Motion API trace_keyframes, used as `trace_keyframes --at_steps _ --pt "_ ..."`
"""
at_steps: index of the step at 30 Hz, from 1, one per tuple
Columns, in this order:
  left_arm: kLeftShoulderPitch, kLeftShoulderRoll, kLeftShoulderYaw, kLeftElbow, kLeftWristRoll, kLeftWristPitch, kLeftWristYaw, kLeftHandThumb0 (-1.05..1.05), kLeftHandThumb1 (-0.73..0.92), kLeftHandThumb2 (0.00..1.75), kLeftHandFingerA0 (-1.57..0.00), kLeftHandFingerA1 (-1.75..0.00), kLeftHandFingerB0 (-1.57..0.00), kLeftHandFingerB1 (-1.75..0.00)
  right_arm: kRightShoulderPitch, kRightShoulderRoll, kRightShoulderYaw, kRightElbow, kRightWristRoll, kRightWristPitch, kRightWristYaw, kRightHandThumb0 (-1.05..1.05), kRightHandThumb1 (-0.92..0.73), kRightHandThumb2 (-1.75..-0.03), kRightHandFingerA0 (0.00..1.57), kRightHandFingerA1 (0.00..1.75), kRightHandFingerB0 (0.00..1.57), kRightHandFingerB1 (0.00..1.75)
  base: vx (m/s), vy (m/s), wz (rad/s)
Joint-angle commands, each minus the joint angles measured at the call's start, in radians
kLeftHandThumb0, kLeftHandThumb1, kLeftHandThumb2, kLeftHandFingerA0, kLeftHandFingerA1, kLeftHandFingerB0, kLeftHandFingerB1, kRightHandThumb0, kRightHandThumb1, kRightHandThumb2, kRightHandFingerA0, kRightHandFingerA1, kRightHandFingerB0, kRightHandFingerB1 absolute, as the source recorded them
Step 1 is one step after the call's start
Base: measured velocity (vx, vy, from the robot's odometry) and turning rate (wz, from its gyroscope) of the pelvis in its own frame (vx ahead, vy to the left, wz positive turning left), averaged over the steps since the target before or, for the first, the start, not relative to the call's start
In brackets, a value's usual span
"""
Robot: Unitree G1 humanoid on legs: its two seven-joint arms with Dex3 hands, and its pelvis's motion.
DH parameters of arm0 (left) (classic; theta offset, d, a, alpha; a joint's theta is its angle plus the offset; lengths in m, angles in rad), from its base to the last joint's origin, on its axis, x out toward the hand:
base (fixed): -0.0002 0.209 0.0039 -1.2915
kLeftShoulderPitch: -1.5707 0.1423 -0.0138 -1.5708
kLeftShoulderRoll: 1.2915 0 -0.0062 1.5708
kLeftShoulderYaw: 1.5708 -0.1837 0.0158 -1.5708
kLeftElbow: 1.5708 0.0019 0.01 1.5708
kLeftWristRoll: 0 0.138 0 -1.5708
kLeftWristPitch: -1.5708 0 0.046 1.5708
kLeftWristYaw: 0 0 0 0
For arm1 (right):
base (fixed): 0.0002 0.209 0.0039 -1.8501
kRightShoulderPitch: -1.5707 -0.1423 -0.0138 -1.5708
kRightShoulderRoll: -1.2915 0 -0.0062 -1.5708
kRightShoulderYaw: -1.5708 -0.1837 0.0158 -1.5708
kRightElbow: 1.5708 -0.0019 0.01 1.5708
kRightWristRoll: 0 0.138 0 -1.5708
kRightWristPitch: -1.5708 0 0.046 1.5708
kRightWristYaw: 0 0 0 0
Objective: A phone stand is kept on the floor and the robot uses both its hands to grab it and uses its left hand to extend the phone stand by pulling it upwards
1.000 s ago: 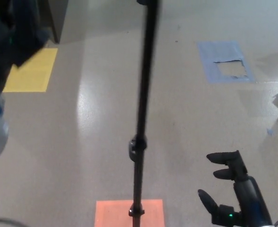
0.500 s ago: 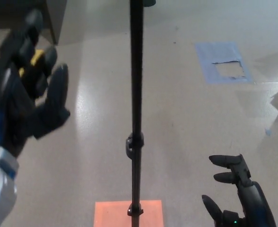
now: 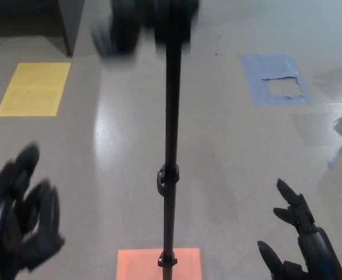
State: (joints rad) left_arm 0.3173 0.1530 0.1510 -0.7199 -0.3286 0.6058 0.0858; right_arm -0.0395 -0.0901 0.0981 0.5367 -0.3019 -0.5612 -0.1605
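black phone stand [image 3: 171,116] top blurred, left hand [image 3: 16,224] and right hand [image 3: 299,245] spread, empty, cropped

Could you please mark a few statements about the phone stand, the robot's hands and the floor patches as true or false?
1. The phone stand stands upright between the two hands. True.
2. The right hand is closed around the pole. False: it is open, off to the pole's right, touching nothing.
3. The left hand holds nothing. True.
4. The orange patch lies far from the stand. False: the pole's lower end stands over it.
5. The yellow patch lies on the robot's left side of the pole. True.
6. The blue patch is intact. False: its middle is torn away.
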Motion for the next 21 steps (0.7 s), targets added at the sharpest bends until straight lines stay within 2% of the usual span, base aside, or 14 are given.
trace_keyframes --at_steps 1,2,5,6,7,8,9,10,11,13,15,21 --pt "0.468 -0.069 0.08 0.431 0.227 -0.802 -0.073 -1.03 0.69 0.78 -0.08 -0.31 -0.11 -0.21 0.086 -0.169 -0.052 0.033 -0.103 -0.046 -0.107 -1.05 -0.82 -0.87 0.0 0.42 0.0 0.0 0.0 0.0 0.0" --pt "0.486 -0.085 0.093 0.467 0.227 -0.835 -0.061 -0.91 0.61 1.06 -0.02 -0.41 -0.05 -0.29 0.093 -0.177 -0.053 0.047 -0.107 -0.053 -0.116 -1.05 -0.84 -0.74 0.0 0.41 0.0 0.0 0.0 0.0 0.0" --pt "0.497 -0.106 0.107 0.513 0.222 -0.874 -0.04 -0.96 0.63 0.98 -0.08 -0.41 -0.09 -0.38 0.098 -0.189 -0.049 0.071 -0.112 -0.052 -0.124 -1.05 -0.84 -0.74 0.0 0.34 0.0 0.0 0.0 0.0 0.0" --pt "0.505 -0.108 0.107 0.508 0.223 -0.857 -0.03 -1.0 0.71 0.73 -0.14 -0.33 -0.12 -0.29 0.109 -0.198 -0.048 0.092 -0.097 -0.059 -0.106 -1.05 -0.82 -0.74 0.0 0.32 0.0 0.0 0.0 0.0 0.0" --pt "0.506 -0.111 0.108 0.508 0.223 -0.857 -0.025 -0.93 0.61 1.02 -0.11 -0.42 -0.01 -0.36 0.111 -0.2 -0.045 0.097 -0.095 -0.061 -0.103 -1.05 -0.8 -0.74 0.0 0.32 0.0 0.0 0.0 0.0 0.0" --pt "0.506 -0.122 0.108 0.511 0.224 -0.867 -0.014 -0.93 0.59 1.01 -0.13 -0.43 -0.04 -0.36 0.115 -0.203 -0.037 0.11 -0.104 -0.062 -0.111 -1.05 -0.81 -0.81 0.0 0.34 0.0 0.0 0.0 0.0 0.0" --pt "0.506 -0.13 0.107 0.516 0.225 -0.879 -0.008 -0.93 0.59 1.01 -0.13 -0.43 -0.04 -0.36 0.117 -0.206 -0.031 0.119 -0.115 -0.062 -0.122 -1.05 -0.81 -0.81 0.0 0.34 0.0 0.0 0.0 0.0 0.0" --pt "0.51 -0.134 0.106 0.517 0.221 -0.886 -0.014 -0.4 0.26 0.95 0.0 -0.49 0.0 -0.49 0.122 -0.208 -0.026 0.12 -0.123 -0.057 -0.127 -1.05 -0.8 -0.81 0.0 0.33 0.0 0.0 0.0 0.0 0.0" --pt "0.511 -0.134 0.106 0.522 0.219 -0.893 -0.018 -0.4 0.26 0.94 0.0 -0.5 0.0 -0.49 0.123 -0.209 -0.022 0.123 -0.131 -0.052 -0.136 -1.05 -0.8 -0.81 0.0 0.37 0.0 0.0 0.0 0.0 0.0" --pt "0.502 -0.129 0.105 0.545 0.224 -0.911 -0.014 -0.4 0.26 0.95 0.0 -0.49 0.0 -0.49 0.118 -0.211 -0.015 0.138 -0.14 -0.049 -0.149 -1.05 -0.8 -0.81 0.0 0.35 0.0 0.0 0.0 0.0 0.0" --pt "0.491 -0.13 0.119 0.572 0.212 -0.93 -0.018 -0.39 0.28 0.95 0.0 -0.49 0.0 -0.49 0.099 -0.213 -0.002 0.175 -0.143 -0.046 -0.15 -1.05 -0.8 -0.81 0.0 0.25 0.0 0.0 0.0 0.0 0.0" --pt "0.467 -0.128 0.132 0.591 0.209 -0.939 -0.01 -0.39 0.26 0.94 0.0 -0.49 0.0 -0.48 0.069 -0.204 0.006 0.2 -0.138 -0.027 -0.145 -1.05 -0.8 -0.79 0.0 0.26 0.0 0.0 0.0 0.0 0.0"
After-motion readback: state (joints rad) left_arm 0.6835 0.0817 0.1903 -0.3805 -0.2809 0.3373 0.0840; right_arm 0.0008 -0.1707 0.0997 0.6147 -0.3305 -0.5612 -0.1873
